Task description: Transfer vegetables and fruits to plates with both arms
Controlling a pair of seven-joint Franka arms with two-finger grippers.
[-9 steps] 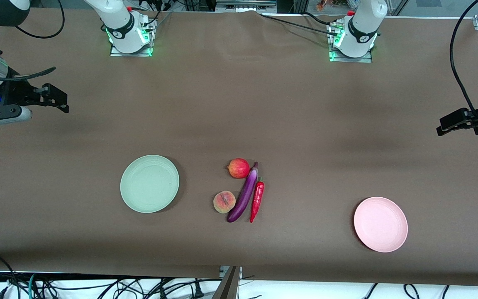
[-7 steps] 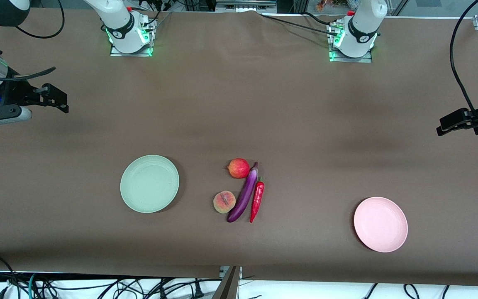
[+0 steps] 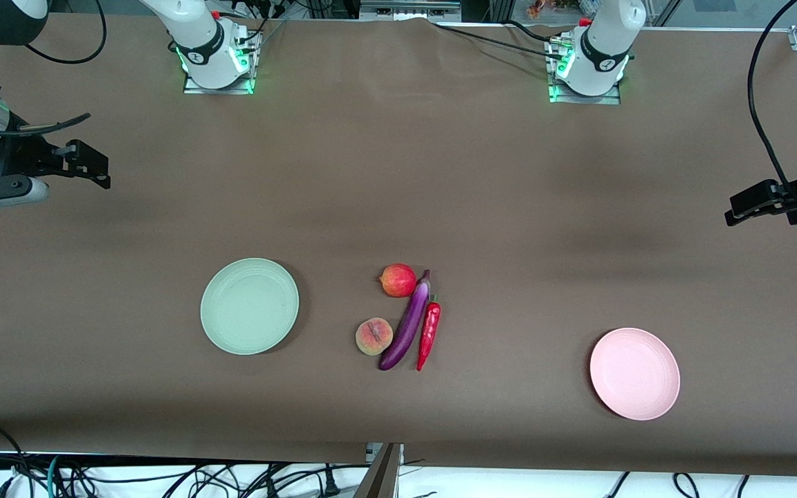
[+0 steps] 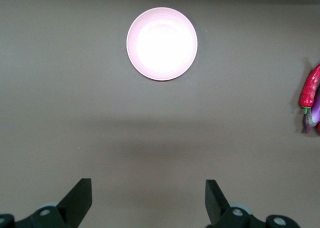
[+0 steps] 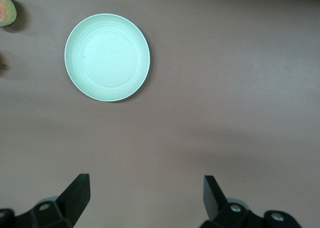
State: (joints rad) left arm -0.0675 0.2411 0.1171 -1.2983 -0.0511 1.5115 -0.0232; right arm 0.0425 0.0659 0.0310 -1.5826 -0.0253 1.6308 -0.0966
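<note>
A round red fruit, a peach, a purple eggplant and a red chili pepper lie together mid-table. The pale green plate lies toward the right arm's end, the pale pink plate toward the left arm's end. My right gripper is open and empty, high over bare table at its own end. My left gripper is open and empty over its end. The left wrist view shows the pink plate, chili and eggplant tip; the right wrist view shows the green plate and the peach's edge.
Both arm bases stand along the table edge farthest from the front camera. Cables hang below the near edge. The brown tablecloth is bare between bases and produce.
My right gripper has drifted slightly outward toward its end of the table, and my left gripper has shifted a touch. The produce and plates have not moved.
</note>
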